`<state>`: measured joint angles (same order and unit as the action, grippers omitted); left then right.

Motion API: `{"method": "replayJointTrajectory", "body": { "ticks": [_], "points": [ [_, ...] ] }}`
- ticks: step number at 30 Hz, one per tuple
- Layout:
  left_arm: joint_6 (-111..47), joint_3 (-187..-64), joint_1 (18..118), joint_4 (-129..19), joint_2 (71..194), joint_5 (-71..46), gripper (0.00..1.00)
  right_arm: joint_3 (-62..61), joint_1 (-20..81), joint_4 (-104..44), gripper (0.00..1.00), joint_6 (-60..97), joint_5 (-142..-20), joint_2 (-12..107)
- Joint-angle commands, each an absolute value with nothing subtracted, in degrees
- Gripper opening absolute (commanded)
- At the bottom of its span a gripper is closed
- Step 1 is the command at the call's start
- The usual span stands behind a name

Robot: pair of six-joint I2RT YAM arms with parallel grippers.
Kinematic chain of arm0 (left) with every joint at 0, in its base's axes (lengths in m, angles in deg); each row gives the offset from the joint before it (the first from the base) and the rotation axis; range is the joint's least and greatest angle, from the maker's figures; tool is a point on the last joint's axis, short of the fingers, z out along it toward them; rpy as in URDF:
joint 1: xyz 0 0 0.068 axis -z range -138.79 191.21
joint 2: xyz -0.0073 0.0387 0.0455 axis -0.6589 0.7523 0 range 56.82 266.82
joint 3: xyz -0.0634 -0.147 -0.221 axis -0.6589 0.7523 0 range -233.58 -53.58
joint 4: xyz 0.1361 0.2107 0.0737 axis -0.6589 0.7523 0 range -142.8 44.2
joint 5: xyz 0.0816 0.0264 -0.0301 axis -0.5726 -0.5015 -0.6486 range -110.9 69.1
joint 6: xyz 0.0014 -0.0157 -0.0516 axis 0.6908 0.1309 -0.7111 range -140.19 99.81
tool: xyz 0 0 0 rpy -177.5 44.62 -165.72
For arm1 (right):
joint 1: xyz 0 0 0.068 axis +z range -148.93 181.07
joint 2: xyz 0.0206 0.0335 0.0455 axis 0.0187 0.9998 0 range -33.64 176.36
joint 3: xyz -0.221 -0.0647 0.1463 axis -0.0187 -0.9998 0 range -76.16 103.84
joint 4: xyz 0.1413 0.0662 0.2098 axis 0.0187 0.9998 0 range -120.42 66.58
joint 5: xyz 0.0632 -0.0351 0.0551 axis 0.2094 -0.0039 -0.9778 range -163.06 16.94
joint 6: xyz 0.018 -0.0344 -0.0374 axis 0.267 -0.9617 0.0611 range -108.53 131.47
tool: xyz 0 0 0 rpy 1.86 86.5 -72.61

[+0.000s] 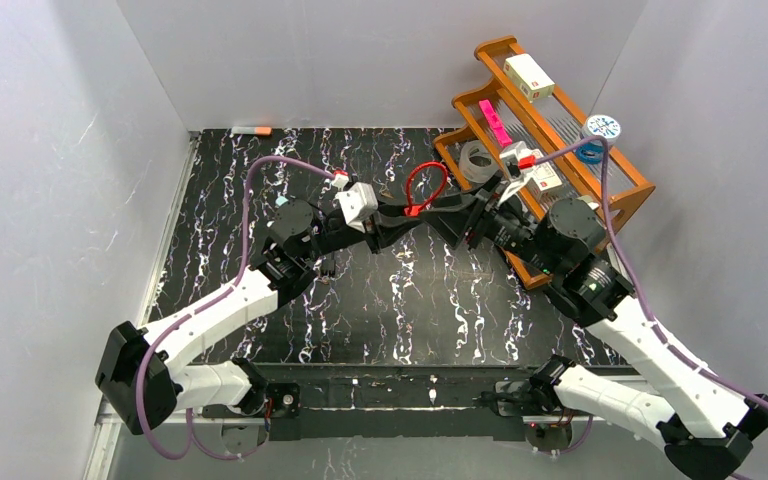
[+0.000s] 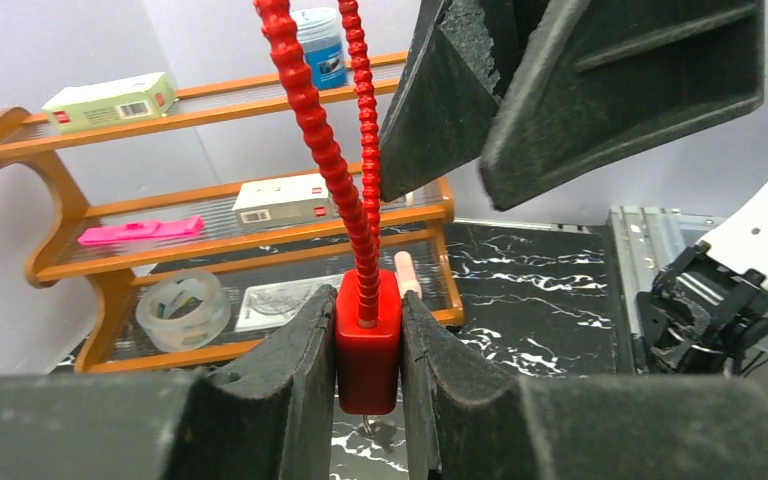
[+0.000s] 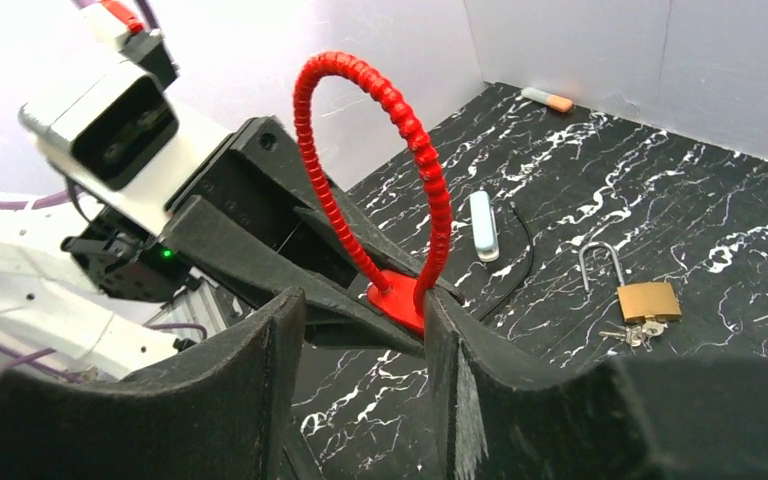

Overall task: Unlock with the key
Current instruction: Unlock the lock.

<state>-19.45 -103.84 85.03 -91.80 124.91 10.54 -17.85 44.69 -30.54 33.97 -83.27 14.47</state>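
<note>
The left fingers [image 2: 290, 380] are clamped on the red block body of a cable lock [image 2: 367, 360], one pad on each side. They hold it above the table [image 1: 380, 300], and its ribbed red loop [image 3: 400, 110] arches away from the body. A small metal tip shows under the body; what it is cannot be told. Just to the right, the right fingers [image 3: 250, 400] stand apart and hold nothing. Their tips sit close to either side of the lock's body, and whether they touch it cannot be told. On the table beyond lie a white stick [image 3: 483, 225] and a brass padlock [image 3: 648, 298] with keys [image 3: 636, 335] at its base.
</note>
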Motion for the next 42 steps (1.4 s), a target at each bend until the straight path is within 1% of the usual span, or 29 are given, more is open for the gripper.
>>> {"method": "replayJointTrajectory", "body": {
  "ticks": [1,3,4,6,7,8,9,10,11,13,16,17,23,30,32,35,38,40,41,42],
  "points": [
    [-16.6,-103.9,84.9,-94.5,123.8,8.3,0.00,-14.4,44.7,-34.5,0.51,35.3,-80.2,16.3],
    [-16.5,-103.6,85.0,-94.3,123.5,6.9,0.00,-13.9,44.7,-35.1,0.43,35.6,-80.3,17.3],
    [-16.3,-103.5,84.9,-94.1,123.2,5.9,0.00,-13.6,44.7,-34.8,0.41,35.6,-80.7,17.7],
    [-15.6,-103.2,84.9,-93.9,122.8,3.6,0.00,-13.2,44.7,-33.7,0.42,35.6,-80.6,17.9],
    [-15.4,-102.9,84.9,-93.9,122.6,2.0,0.00,-13.7,44.6,-33.5,0.50,35.6,-80.5,17.3],
    [-14.8,-102.8,84.9,-93.8,122.3,1.3,0.00,-14.4,44.7,-33.5,0.60,35.6,-79.9,16.2],
    [-14.3,-102.6,84.9,-93.9,122.1,0.6,0.00,-15.4,44.7,-33.6,0.68,35.6,-79.0,15.0],
    [-13.9,-102.4,84.9,-93.8,122.0,0.0,0.00,-16.3,44.7,-33.7,0.71,35.6,-78.4,13.5],
    [-13.3,-102.2,84.9,-93.8,121.9,-0.3,0.00,-17.2,44.7,-33.6,0.72,35.5,-78.1,12.3],
    [-12.0,-102.0,84.9,-93.8,121.8,-1.2,0.00,-18.0,44.8,-32.8,0.69,35.5,-78.8,10.6],
    [-10.6,-101.9,84.9,-93.8,122.1,-1.0,0.00,-18.1,44.7,-33.3,0.57,35.0,-82.5,10.6],
    [-10.5,-102.0,84.9,-93.8,122.3,-0.8,0.00,-18.2,44.7,-34.4,0.56,35.1,-83.9,11.1],
    [-10.5,-102.1,84.9,-94.0,122.5,0.7,0.00,-14.8,44.7,-37.3,0.63,34.5,-85.1,18.0],
    [-9.9,-101.8,84.9,-93.9,122.7,2.2,0.00,-13.4,44.8,-40.0,0.63,32.6,-84.9,23.4],
    [-9.9,-101.8,84.9,-93.8,122.7,2.3,0.00,-13.7,44.7,-41.2,0.61,32.0,-84.4,24.3],
    [-10.3,-101.8,84.9,-93.5,122.4,2.2,0.00,-14.4,44.7,-43.3,0.50,30.8,-83.8,25.3],
    [-10.7,-101.8,84.9,-93.0,122.1,2.2,0.00,-14.5,44.7,-43.9,0.43,29.6,-81.1,26.0],
    [-10.8,-101.7,84.9,-92.6,121.9,2.5,0.00,-15.1,44.7,-45.6,0.40,29.0,-80.3,26.1],
    [-11.2,-101.9,84.9,-92.4,121.9,2.3,0.00,-15.3,44.7,-46.3,0.36,28.5,-80.3,26.3],
    [-11.6,-102.0,84.9,-92.2,122.0,2.1,0.00,-15.3,44.7,-46.8,0.28,28.0,-80.3,26.7]
  ]
}}
